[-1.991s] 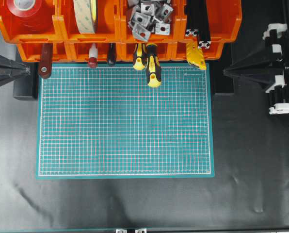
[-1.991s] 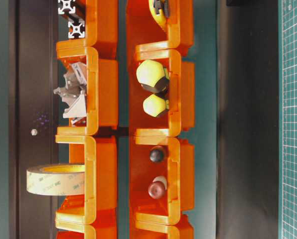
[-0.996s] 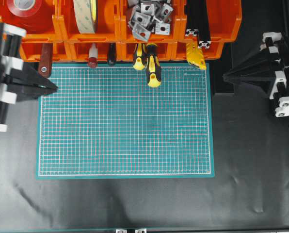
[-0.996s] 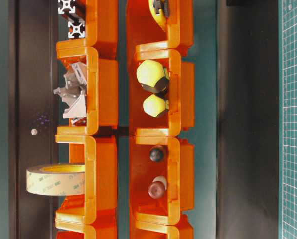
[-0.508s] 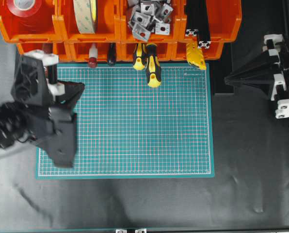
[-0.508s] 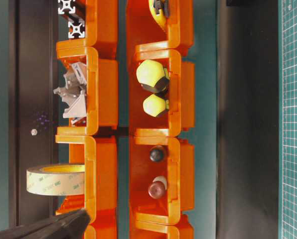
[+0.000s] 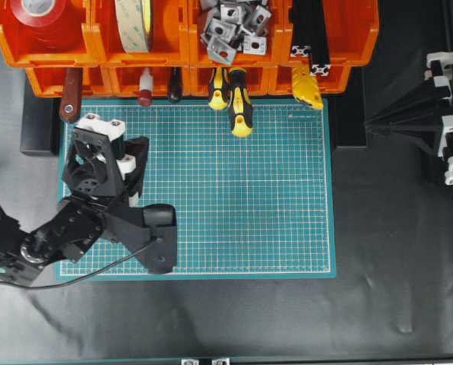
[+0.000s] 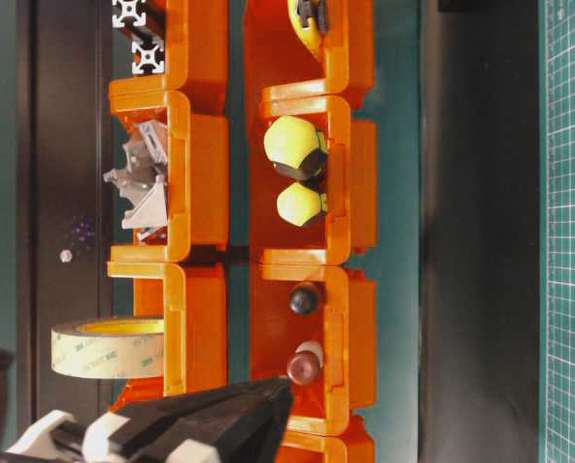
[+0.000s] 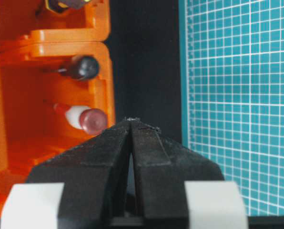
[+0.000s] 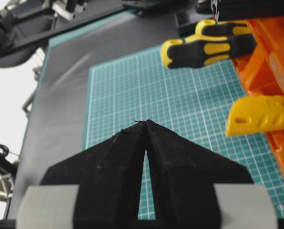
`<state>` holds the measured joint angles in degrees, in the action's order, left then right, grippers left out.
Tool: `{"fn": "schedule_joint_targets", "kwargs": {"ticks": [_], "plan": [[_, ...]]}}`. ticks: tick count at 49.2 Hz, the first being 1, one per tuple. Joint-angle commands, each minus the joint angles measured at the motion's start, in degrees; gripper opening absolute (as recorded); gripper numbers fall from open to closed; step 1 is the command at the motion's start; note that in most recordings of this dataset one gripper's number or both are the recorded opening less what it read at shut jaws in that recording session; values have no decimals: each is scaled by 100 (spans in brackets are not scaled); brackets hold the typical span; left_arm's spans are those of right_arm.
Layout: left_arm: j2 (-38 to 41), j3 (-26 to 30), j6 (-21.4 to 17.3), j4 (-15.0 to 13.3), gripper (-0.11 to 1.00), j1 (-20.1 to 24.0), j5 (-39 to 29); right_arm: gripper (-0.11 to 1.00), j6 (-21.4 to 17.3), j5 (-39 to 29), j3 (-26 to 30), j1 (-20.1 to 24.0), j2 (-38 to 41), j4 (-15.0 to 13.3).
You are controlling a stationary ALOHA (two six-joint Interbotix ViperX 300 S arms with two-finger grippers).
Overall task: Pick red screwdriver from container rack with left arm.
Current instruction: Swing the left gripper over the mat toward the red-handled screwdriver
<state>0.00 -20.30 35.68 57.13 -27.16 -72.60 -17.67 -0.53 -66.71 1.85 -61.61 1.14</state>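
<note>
The red screwdriver (image 7: 144, 93) lies in a front bin of the orange container rack (image 7: 97, 57), its white band and red end cap (image 9: 93, 121) sticking out toward the mat. My left gripper (image 9: 131, 119) is shut and holds nothing. Its tips hang just in front of that bin, a little to one side of the cap and not touching it. From table level the left gripper (image 8: 280, 394) sits beside the red screwdriver (image 8: 305, 363) at about the same height. The left arm (image 7: 97, 220) reaches over the mat's left part. My right gripper (image 10: 146, 121) is shut and holds nothing, at the right edge (image 7: 369, 122).
A dark-handled screwdriver (image 7: 175, 85) shares the bin. Two yellow-and-black screwdrivers (image 7: 240, 106), a yellow tool (image 7: 306, 87) and a brown-red flat handle (image 7: 71, 95) stick out of neighbouring bins. The back row holds tape rolls (image 7: 135, 23) and metal brackets (image 7: 230, 26). A green cutting mat (image 7: 234, 198) lies in front.
The left arm has swung in from the left edge over the mat and brought its shut gripper up to the red screwdriver's bin. The right gripper has drifted slightly right.
</note>
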Motion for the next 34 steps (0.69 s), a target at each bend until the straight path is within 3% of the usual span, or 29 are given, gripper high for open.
{"fn": "schedule_joint_targets", "kwargs": {"ticks": [1, 34], "plan": [[-79, 18, 132, 70, 0, 88, 26, 0, 26, -132, 88, 9, -26, -26], [-53, 141, 149, 44, 0, 290, 105, 0, 26, -229, -123, 9, -360, -264]]}}
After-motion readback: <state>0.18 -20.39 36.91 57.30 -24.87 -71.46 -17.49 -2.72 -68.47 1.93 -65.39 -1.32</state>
